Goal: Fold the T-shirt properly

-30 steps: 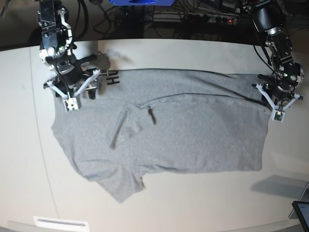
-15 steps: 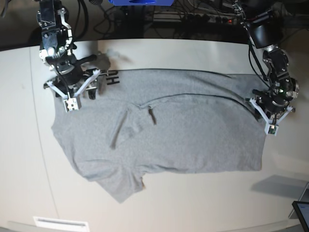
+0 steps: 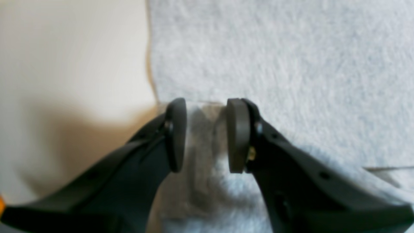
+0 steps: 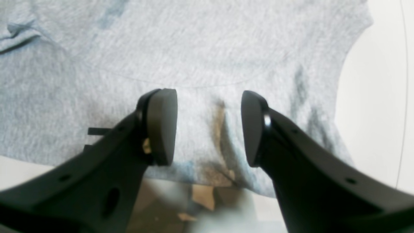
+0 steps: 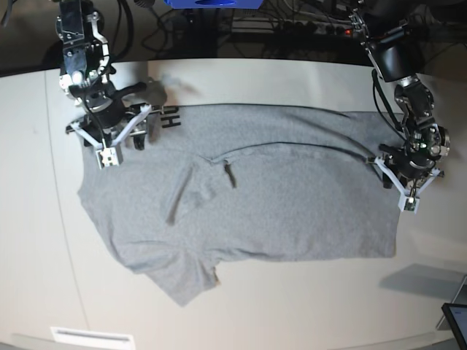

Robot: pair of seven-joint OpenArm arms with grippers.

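The grey T-shirt point(image 5: 277, 197) lies spread flat on the white table point(image 5: 306, 306), with a sleeve point(image 5: 182, 281) at the near left and black lettering point(image 5: 169, 117) showing at its far left edge. My right gripper point(image 5: 109, 146) hangs open over the shirt's far left corner. In the right wrist view its fingers point(image 4: 161, 126) stand wide apart above the T-shirt point(image 4: 200, 48). My left gripper point(image 5: 408, 191) is at the shirt's right edge. In the left wrist view that left gripper point(image 3: 207, 134) is open, its fingers point(image 3: 237, 136) straddling the edge of the T-shirt point(image 3: 291, 64).
A dark tablet corner point(image 5: 456, 321) sits at the near right and a white label point(image 5: 91, 337) at the near left edge. Cables and a power strip point(image 5: 292, 25) lie behind the table. Bare table point(image 3: 64, 64) borders the shirt beside the left gripper.
My left arm has moved nearer and inward onto the shirt's right edge, jaws unchanged. The right arm and the shirt have not moved.
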